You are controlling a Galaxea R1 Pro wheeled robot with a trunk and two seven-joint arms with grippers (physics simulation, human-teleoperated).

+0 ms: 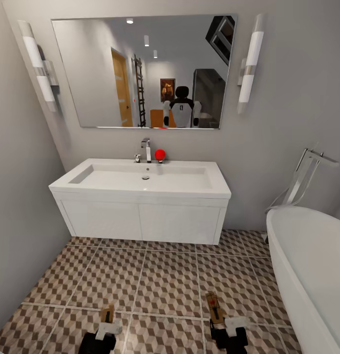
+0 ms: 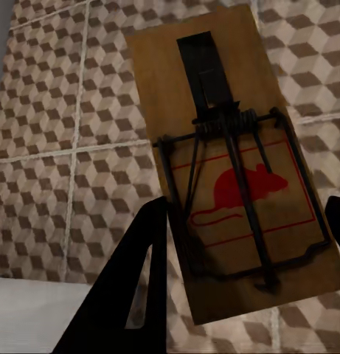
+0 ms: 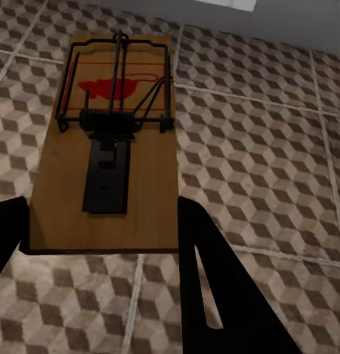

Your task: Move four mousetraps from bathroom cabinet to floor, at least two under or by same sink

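Note:
My left gripper (image 1: 105, 330) is well above the bathroom floor (image 1: 165, 280), shut on a mousetrap (image 1: 107, 313) that juts forward from its fingers. In the left wrist view this tan mousetrap (image 2: 229, 169) with its red mouse print sits between the black fingers (image 2: 133, 295). To the right, my right gripper (image 1: 228, 328) is shut on a second mousetrap (image 1: 214, 306), seen up close as a mousetrap (image 3: 110, 147) between fingers (image 3: 203, 258) above the tiles (image 3: 273, 162). The white bathroom sink (image 1: 140, 184) with its chrome tap (image 1: 146, 149) hangs on the wall ahead. The cabinet is out of view.
A white bathtub (image 1: 307, 265) with a chrome filler (image 1: 302, 179) fills the right side. A grey wall (image 1: 17, 221) closes the left. A red ball (image 1: 160, 154) sits by the tap, under a large mirror (image 1: 145, 69). Open tiles lie between me and the sink.

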